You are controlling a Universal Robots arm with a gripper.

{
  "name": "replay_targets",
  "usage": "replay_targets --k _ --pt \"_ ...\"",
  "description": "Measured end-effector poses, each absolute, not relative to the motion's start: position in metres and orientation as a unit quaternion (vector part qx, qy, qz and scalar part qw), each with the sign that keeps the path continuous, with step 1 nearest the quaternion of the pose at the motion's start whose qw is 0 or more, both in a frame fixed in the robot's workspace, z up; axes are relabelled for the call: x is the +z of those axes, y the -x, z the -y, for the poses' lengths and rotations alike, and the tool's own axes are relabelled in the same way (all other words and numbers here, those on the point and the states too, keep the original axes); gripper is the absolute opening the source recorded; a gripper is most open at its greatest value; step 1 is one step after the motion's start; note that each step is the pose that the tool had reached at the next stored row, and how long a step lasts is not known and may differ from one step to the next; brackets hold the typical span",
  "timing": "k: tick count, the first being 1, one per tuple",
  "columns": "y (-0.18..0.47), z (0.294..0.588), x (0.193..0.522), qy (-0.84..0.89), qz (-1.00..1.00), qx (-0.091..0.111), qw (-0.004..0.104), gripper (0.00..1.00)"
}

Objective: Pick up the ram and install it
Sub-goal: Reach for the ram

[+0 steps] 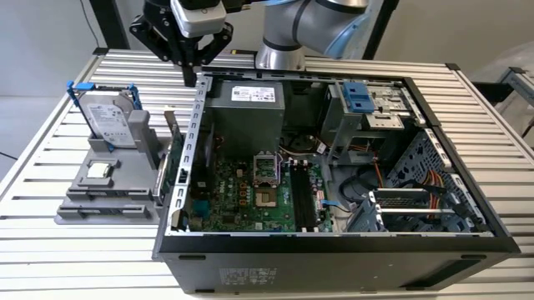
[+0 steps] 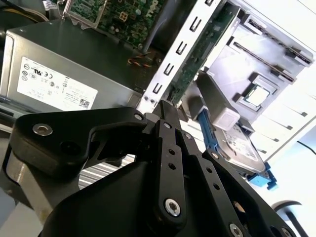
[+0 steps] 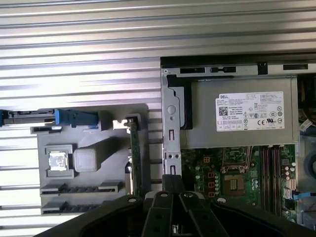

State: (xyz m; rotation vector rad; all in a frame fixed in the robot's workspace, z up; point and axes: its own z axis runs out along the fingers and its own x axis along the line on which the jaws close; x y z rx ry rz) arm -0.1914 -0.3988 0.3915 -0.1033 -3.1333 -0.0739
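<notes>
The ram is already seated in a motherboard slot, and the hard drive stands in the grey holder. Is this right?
No. The ram stands on edge in the grey holder, outside the case, as the first wrist view shows. The hard drive does stand there.

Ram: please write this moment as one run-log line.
ram: standing in grey holder beside case | gripper: shut, empty, above case wall
</notes>
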Motion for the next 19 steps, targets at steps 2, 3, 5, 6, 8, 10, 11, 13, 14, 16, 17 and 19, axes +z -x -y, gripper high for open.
replay_targets --k 2,3,5,6,8,10,11,13,14,16,17,19 --pt "0.193 0.399 0.391 0.033 0.999 -0.024 0.003 0.00" --pt "0.195 0.399 0.391 0.033 0.999 -0.024 0.004 0.00" --pt "0.197 0.399 0.391 0.033 0.999 -0.024 0.004 0.00" --pt "0.198 0.399 0.391 0.033 0.999 -0.024 0.004 0.00" --pt "0.200 0.399 0.391 0.033 0.999 -0.024 0.005 0.00" --pt "0.202 0.399 0.391 0.032 0.999 -0.023 0.005 0.00" --pt "0.203 0.399 0.391 0.032 0.999 -0.023 0.006 0.00" --pt "0.205 0.399 0.391 0.032 0.999 -0.023 0.006 0.00" --pt "0.206 0.399 0.391 0.032 0.999 -0.023 0.006 0.00" --pt "0.208 0.399 0.391 0.032 0.999 -0.023 0.007 0.00" --pt "0.209 0.399 0.391 0.032 0.999 -0.023 0.007 0.00" --pt "0.211 0.399 0.391 0.032 0.999 -0.023 0.008 0.00"
